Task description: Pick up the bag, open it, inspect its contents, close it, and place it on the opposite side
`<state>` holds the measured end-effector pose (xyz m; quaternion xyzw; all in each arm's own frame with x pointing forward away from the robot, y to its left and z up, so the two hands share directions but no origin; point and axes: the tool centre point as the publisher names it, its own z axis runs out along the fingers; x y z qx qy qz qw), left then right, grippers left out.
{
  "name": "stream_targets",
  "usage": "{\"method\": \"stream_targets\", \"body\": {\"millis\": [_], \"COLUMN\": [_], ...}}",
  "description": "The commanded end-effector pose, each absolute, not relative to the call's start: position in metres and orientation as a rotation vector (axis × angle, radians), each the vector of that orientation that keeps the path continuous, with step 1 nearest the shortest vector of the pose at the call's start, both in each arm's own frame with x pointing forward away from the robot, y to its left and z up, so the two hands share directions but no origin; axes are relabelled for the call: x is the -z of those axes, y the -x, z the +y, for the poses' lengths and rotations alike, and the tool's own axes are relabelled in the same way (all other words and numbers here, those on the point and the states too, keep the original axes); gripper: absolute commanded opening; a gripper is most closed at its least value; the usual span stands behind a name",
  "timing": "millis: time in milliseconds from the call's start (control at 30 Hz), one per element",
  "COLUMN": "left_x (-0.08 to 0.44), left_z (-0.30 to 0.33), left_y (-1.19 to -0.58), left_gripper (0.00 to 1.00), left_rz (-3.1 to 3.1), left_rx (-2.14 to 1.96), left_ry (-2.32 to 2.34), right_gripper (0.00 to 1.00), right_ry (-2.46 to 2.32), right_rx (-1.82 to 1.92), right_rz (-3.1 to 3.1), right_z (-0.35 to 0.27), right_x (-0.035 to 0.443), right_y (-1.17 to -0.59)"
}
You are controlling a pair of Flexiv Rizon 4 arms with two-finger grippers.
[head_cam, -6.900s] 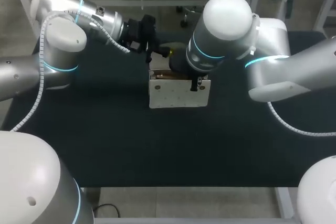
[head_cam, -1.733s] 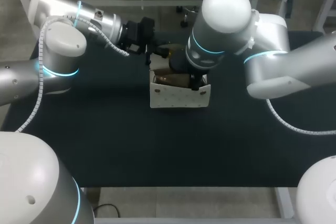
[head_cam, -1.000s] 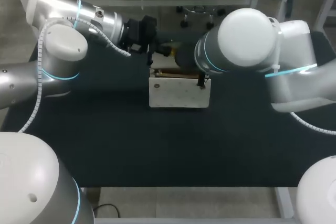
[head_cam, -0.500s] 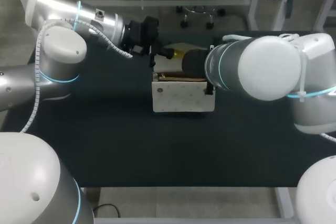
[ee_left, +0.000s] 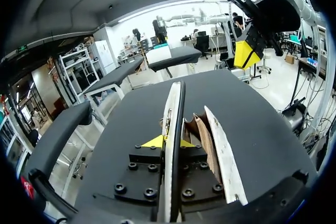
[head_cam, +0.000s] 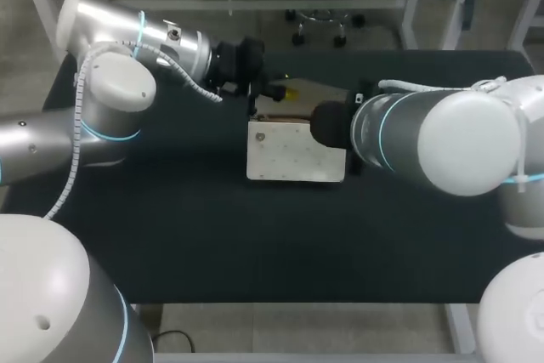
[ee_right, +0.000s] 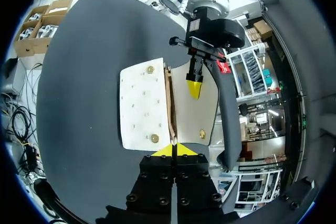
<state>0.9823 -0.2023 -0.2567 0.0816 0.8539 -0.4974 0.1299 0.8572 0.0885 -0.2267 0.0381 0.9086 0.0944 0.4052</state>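
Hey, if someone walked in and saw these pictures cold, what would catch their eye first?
The white bag in the middle of the black table, its panels slightly parted over a brown inside. The left end effector clamps one panel between its yellow tips, and the right end effector, tips together, points at the bag's edge.

A table (head_cam: pixel 187 235) with a dark, matte, cloth-like top spans the head view.
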Motion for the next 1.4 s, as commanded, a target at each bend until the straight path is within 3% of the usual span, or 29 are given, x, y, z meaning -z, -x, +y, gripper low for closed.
{"method": "stream_targets", "body": {"millis": [33,600,1067,1400], "left_x": [0.272,0.291,0.292,0.312], "left_z": [-0.202,-0.195,-0.194,-0.191], "left_y": [-0.984,-0.982,-0.983,-0.987], "left_gripper": [0.0,0.0,0.0,0.0], "left_rz": [2.446,2.312,2.328,2.313], "left_rx": [1.451,1.37,1.369,1.317], "left_ry": [-0.253,-0.471,-0.454,-0.492], "right_gripper": [0.0,0.0,0.0,0.0], "right_ry": [-0.099,-0.128,-0.128,-0.164], "right_rx": [-0.227,-0.164,-0.164,-0.201], "right_rz": [2.284,2.364,2.364,2.258], "right_z": [0.087,0.095,0.095,0.101], "right_x": [0.235,0.281,0.281,0.307], "right_y": [-0.843,-0.843,-0.843,-0.809]}}
